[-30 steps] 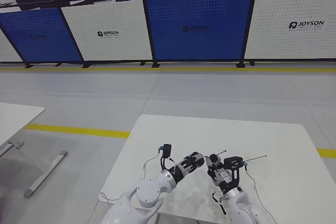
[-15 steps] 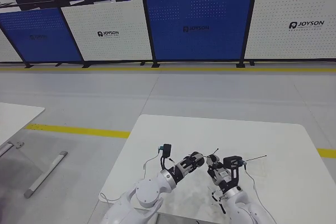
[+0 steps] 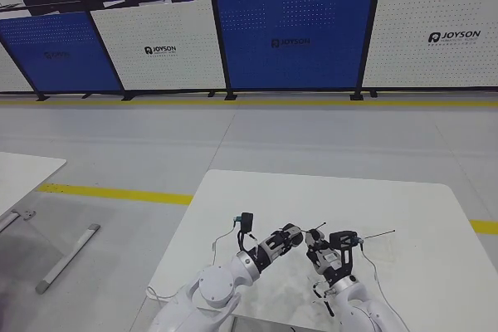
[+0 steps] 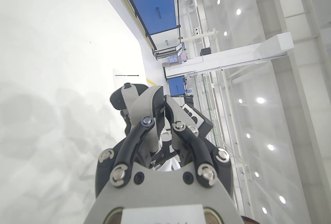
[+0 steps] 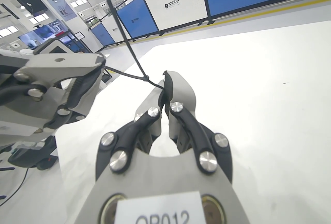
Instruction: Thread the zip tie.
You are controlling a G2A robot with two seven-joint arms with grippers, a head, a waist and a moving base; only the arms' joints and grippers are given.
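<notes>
From above, both arms sit at the near edge of the white table [image 3: 332, 195], wrists almost nose to nose. The left gripper [image 3: 294, 236] and the right gripper [image 3: 317, 239] are just beside each other, and the black zip tie [image 3: 315, 227] hangs in the air between them, one thin end poking out towards the far side of the table. Off beyond the right arm, a spare tie [image 3: 378, 235] lies flat on the tabletop, well apart from the action.

Over to the left wrist. The left gripper [image 4: 164, 102] has its fingers squeezed together at the tips, with a sliver of black strap pinched between the pads. The spare tie [image 4: 126, 75] is a thin dark line on the table beyond.

Now the right wrist, and here's the clear look. The right gripper [image 5: 165, 88] is clamped tight, pads pressed on one end of the zip tie [image 5: 121, 28]. From those fingertips the strap runs a short way to a small black block. There it splits: one strand goes across to the left gripper [image 5: 102, 64], which is closed on it, and a longer strand rises steeply to a thicker end high above the table. The whole tie is off the surface, held taut between the two grippers.
</notes>
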